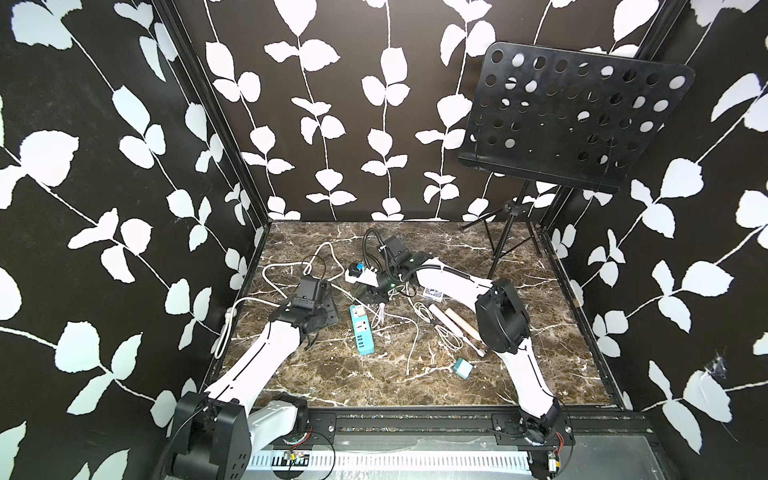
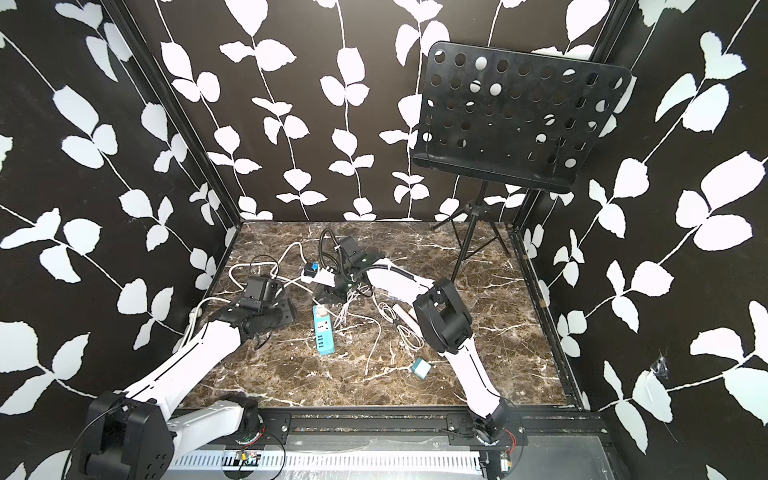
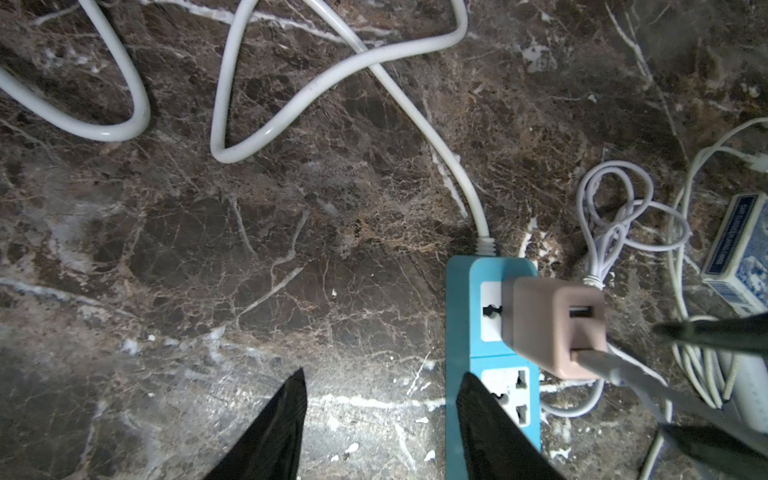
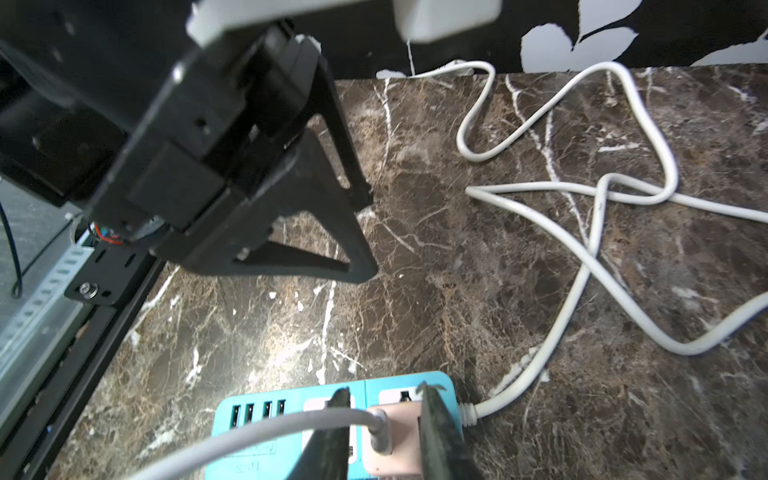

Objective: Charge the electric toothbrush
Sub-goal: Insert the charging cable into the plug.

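A blue power strip (image 1: 361,332) (image 2: 324,334) (image 3: 461,332) (image 4: 257,409) lies mid-table with a pink USB adapter (image 3: 552,328) (image 4: 399,449) plugged into its end socket. A white cable's plug (image 4: 378,428) sits in the adapter. My right gripper (image 4: 385,390) (image 1: 374,298) hangs over the adapter, open, its jaws astride the plug and cable with gaps showing. My left gripper (image 3: 382,376) (image 1: 328,313) is open and empty just left of the strip, one finger (image 3: 490,424) over its edge. The pale toothbrush (image 1: 455,330) lies on the table right of the strip, beside the right arm.
The blue power strip's thick white cord (image 3: 291,95) loops across the back left. A coiled thin cable (image 1: 446,332), a small teal box (image 1: 462,368), a card box (image 3: 744,257) and a music stand (image 1: 573,116) occupy the right.
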`<action>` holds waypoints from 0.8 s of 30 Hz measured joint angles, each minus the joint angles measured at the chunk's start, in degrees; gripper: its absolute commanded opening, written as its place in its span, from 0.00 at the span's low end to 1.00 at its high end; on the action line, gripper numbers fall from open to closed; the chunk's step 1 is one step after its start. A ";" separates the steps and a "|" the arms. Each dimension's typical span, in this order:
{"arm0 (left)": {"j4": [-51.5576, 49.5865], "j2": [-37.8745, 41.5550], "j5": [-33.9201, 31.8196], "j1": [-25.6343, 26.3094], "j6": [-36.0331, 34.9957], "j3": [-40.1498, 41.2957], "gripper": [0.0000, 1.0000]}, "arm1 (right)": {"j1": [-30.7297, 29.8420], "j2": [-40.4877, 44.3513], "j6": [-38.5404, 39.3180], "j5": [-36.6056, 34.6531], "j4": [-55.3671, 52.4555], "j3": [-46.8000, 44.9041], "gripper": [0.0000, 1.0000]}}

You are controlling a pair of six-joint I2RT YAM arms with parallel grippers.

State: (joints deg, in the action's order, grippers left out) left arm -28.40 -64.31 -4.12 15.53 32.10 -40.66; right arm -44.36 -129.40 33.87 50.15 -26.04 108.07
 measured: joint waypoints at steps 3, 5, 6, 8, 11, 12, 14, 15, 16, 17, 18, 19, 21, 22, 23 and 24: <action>0.00 -0.07 0.02 0.00 -0.17 0.00 0.60 | 0.07 -0.42 0.15 0.22 -0.24 0.00 0.13; 0.00 -0.11 0.02 0.00 -0.22 0.00 0.60 | 0.13 -0.63 0.20 0.22 -0.39 0.00 0.11; 0.00 -0.11 0.02 0.00 -0.24 0.00 0.60 | 0.15 -0.70 0.22 0.22 -0.39 0.02 0.10; 0.00 -0.11 0.02 0.00 -0.24 0.00 0.60 | 0.24 -0.74 0.17 0.22 -0.37 0.00 0.08; 0.00 -0.11 0.02 0.00 -0.31 -0.02 0.60 | 0.46 -0.74 -0.02 0.22 -0.13 -0.02 0.02; -0.02 -0.13 0.02 0.00 -0.39 -0.02 0.60 | 0.55 -0.74 -0.13 0.22 0.02 -0.17 0.00; -0.07 -0.24 0.09 0.00 -0.55 -0.24 0.59 | 0.66 -0.68 -0.15 0.90 1.05 -0.96 0.00; -0.11 -0.33 0.13 0.00 -0.63 -0.35 0.59 | 0.66 -0.59 -0.24 1.31 1.81 -1.57 0.00; -0.15 -0.50 0.20 0.00 -0.74 -0.52 0.58 | 0.66 -0.28 -0.35 1.73 3.02 -2.64 0.00; -0.15 -0.61 0.24 0.00 -0.90 -0.61 0.58 | 0.66 0.11 -0.48 2.10 4.37 -3.87 0.00; -0.17 -0.72 0.28 0.00 -1.07 -0.66 0.58 | 0.68 0.50 -0.50 2.27 5.44 -4.83 0.00; -0.20 -0.79 0.33 0.00 -1.20 -0.66 0.58 | 0.68 0.87 -0.52 2.38 6.38 -5.73 0.00; -0.39 -0.94 0.46 0.00 -1.49 -0.68 0.58 | 0.72 1.77 -0.94 2.71 9.01 -8.15 0.00; -0.61 -1.03 0.50 0.00 -1.60 -0.76 0.58 | 0.92 2.38 -1.25 2.78 10.54 -9.57 0.00; -0.79 -1.14 0.55 0.00 -1.73 -0.92 0.57 | 1.01 3.28 -1.88 2.82 12.55 -11.54 0.00; -0.94 -1.16 0.59 0.00 -1.77 -1.14 0.57 | 1.22 3.98 -2.40 2.78 13.92 -13.00 0.00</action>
State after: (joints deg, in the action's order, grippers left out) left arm -29.34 -65.47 -3.53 15.53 30.33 -41.80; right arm -43.13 -125.43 31.46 52.93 -12.12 95.07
